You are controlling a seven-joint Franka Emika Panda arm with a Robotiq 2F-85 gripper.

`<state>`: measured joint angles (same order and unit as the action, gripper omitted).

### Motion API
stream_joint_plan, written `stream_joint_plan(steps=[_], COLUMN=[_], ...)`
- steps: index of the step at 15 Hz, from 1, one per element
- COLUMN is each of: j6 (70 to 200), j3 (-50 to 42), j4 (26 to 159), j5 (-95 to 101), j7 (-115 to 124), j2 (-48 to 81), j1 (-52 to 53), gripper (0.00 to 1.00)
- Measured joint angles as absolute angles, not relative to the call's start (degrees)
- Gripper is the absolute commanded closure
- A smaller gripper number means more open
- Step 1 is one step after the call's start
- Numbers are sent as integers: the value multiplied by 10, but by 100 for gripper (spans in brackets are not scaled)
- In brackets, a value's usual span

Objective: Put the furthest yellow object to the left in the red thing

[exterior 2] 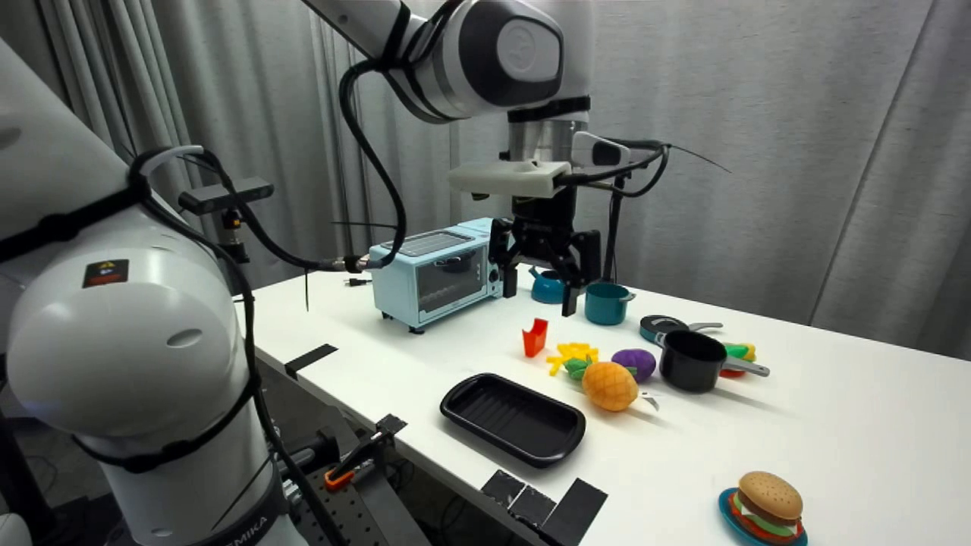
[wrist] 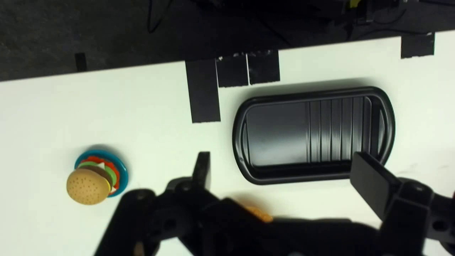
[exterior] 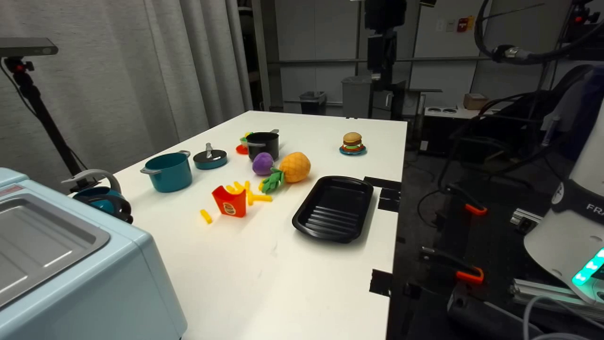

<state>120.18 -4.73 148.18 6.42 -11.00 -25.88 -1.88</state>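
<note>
The small red carton (exterior: 230, 203) stands upright on the white table in both exterior views (exterior 2: 535, 338); no sticks show inside it. A lone yellow stick (exterior: 205, 216) lies to the left of the carton in an exterior view. Several more yellow sticks lie in a loose pile (exterior: 252, 196) behind and beside the carton, also seen in an exterior view (exterior 2: 573, 355). My gripper (exterior 2: 539, 296) is open and empty, held above the table. In the wrist view its fingers (wrist: 282, 156) are wide apart over the black tray's near side; the yellow sticks do not show there.
The black tray (exterior 2: 516, 417) lies near the table edge. A toy pineapple (exterior 2: 611, 387), purple vegetable (exterior 2: 636, 364), black pot (exterior 2: 692, 360), teal pot (exterior: 171, 172), teal-rimmed pan (exterior: 210, 158), burger on a plate (wrist: 89, 186) and light-blue oven (exterior 2: 436, 269) stand around.
</note>
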Motion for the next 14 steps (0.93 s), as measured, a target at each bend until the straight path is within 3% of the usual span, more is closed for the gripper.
stream_joint_plan(steps=[14], j6=[1336], j3=[-19], j4=[1344], j5=[-16], j7=[-109], j2=[-68], j1=[21], gripper=[0])
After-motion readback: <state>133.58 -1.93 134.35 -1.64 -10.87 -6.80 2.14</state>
